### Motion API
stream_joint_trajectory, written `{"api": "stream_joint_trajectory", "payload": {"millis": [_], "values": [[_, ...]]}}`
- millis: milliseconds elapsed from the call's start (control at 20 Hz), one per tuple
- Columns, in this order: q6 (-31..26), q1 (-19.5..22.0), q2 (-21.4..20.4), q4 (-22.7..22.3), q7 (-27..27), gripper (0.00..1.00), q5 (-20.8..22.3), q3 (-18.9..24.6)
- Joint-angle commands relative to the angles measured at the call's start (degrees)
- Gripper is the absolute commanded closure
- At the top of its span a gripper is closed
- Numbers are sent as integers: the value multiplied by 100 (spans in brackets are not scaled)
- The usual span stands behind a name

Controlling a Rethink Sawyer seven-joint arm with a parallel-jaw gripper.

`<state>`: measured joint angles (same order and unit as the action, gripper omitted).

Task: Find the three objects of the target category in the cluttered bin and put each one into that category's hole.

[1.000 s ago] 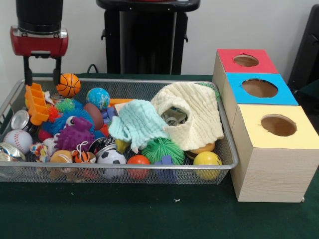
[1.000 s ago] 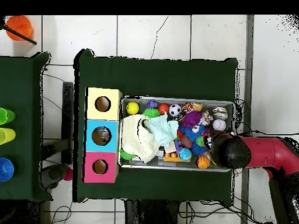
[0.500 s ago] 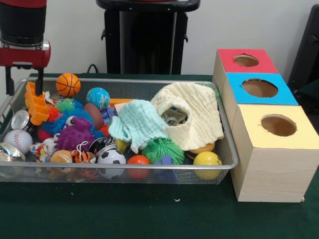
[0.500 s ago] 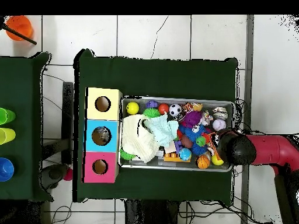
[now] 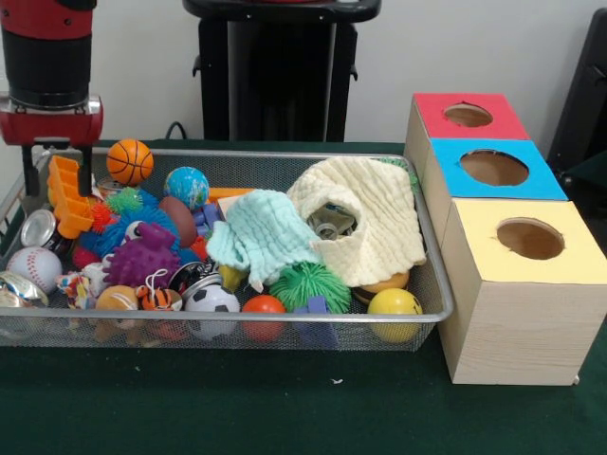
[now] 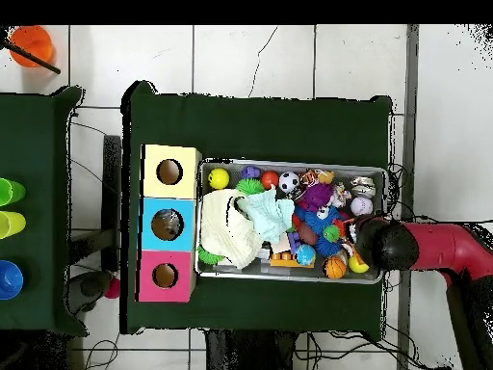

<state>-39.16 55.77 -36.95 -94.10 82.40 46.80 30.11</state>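
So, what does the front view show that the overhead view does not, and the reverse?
Only the front view shows the light wood-grain sides of the yellow-topped box, the wire mesh wall of the metal bin and the two fingers of the red and black arm's end effector, hanging open at the bin's end by the orange plastic piece.

Only the overhead view shows the white tiled floor, the orange cup and a second green table.

Both show the three boxes, the pale yellow cloth and the orange basketball.
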Motion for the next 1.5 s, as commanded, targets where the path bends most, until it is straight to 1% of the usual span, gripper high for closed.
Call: {"api": "stream_joint_trajectory", "payload": {"millis": [50, 200, 350, 450, 800, 1000, 1250, 1350, 1500], "values": [[-930, 84, 412, -53, -287, 0, -615, -111], [-997, 35, 489, -16, -254, 0, -772, -138], [-995, -83, 472, 9, -304, 0, -642, -276], [-870, -164, 492, 109, -477, 0, -270, -396], [-334, -248, 751, 289, -613, 0, 476, -652], [-264, -157, 812, 278, -958, 0, 713, -599], [-293, -23, 836, 173, -1526, 0, 945, -367], [-249, -11, 852, 157, -1470, 0, 981, -348], [-206, -81, 980, 283, -1137, 0, 955, -383]]}}
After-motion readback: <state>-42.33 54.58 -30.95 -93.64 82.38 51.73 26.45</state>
